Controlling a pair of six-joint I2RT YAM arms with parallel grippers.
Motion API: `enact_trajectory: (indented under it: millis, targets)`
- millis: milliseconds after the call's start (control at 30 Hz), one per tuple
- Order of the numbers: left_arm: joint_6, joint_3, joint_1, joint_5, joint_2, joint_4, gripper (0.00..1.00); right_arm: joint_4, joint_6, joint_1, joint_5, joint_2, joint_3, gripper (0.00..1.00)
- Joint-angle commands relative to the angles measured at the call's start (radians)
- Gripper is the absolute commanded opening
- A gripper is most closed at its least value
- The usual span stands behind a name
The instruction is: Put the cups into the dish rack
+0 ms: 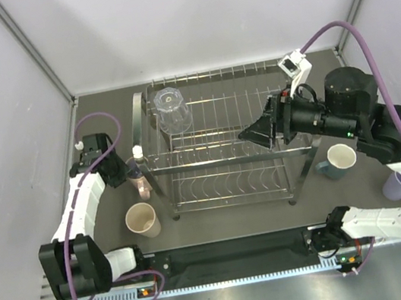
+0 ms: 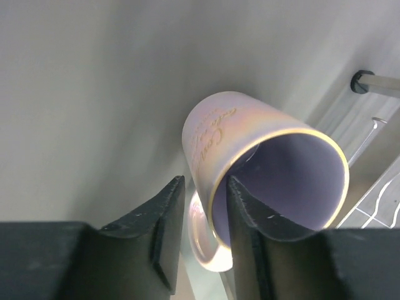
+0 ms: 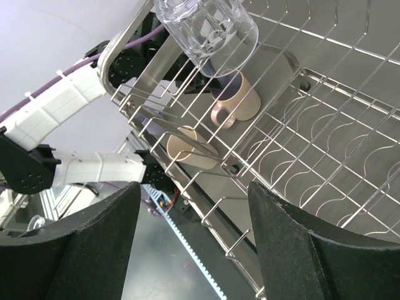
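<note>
The chrome dish rack (image 1: 139, 122) stands mid-table; it also shows in the right wrist view (image 3: 325, 125). A clear glass (image 1: 171, 109) sits upside down on its top tier, back left, also in the right wrist view (image 3: 206, 31). My left gripper (image 1: 123, 172) is closing on the pink mug (image 1: 139, 185) beside the rack's left frame. In the left wrist view its fingers (image 2: 205, 181) straddle the mug's wall (image 2: 250, 134), one inside. The beige tumbler (image 1: 141, 220) stands front left. My right gripper (image 1: 258, 133) hangs open and empty over the rack (image 3: 194, 187). The teal mug (image 1: 338, 159) and one lavender tumbler (image 1: 399, 184) stand at the right.
Grey walls close in the table on the left, back and right. The rack's lower tier (image 1: 225, 184) holds nothing that I can see. A black strip (image 1: 233, 254) runs along the near edge between the arm bases.
</note>
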Motion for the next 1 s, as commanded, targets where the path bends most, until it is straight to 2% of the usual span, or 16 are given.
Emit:
enact_trajectory:
  millis: [0,33,167,233,500,700,733,867,967]
  targets:
    - [0.003,-0.015,0.005,0.002,0.007,0.070,0.35,-0.008,0.016,0.013,0.012,-0.037,0.002,0.69]
    - [0.006,-0.019,0.005,0.000,0.007,0.078,0.33,-0.012,0.016,0.013,0.020,-0.039,0.002,0.69]
    - [0.003,-0.016,0.005,0.003,0.032,0.086,0.15,-0.038,0.017,0.015,0.066,-0.057,0.010,0.69]
    - [0.005,-0.009,0.005,0.010,0.044,0.078,0.00,-0.040,0.019,0.013,0.073,-0.059,0.016,0.69]
    - [-0.002,0.111,0.005,-0.062,0.009,-0.009,0.00,-0.052,0.010,0.013,0.047,-0.043,0.018,0.70]
    - [-0.049,0.400,0.005,-0.214,-0.036,-0.162,0.00,-0.097,-0.032,0.013,0.000,-0.017,0.053,0.70]
    - [-0.064,0.486,0.005,-0.254,-0.042,-0.190,0.00,-0.104,-0.039,0.013,-0.006,-0.013,0.062,0.70]
    - [-0.100,0.652,0.003,-0.259,-0.063,-0.258,0.00,-0.129,-0.084,0.013,-0.032,-0.011,0.085,0.70]
    - [-0.135,0.763,0.005,-0.204,-0.074,-0.273,0.00,-0.132,-0.110,0.013,-0.051,-0.019,0.082,0.70]
